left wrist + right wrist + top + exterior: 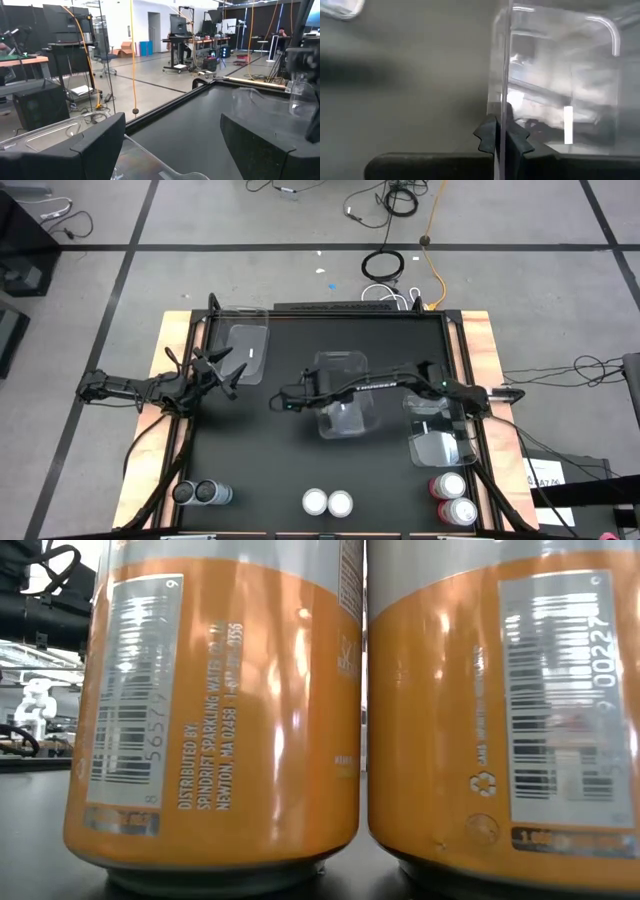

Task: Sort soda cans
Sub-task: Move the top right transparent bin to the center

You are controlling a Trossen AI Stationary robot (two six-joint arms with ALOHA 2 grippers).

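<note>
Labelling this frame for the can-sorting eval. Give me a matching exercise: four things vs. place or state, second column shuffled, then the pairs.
Things:
1. pair of dark grey metal soda cans
2. pair of red-pink metal soda cans with silver tops
3. left gripper
4. right gripper

Place or state:
A. shut on the wall of the clear rectangular plastic bin at mid-table
B. near edge of the black table, on the left arm's side
C. open, beside the bin at the far left
D. near edge, on the right arm's side

Pairs: 1-B, 2-D, 3-C, 4-A
</note>
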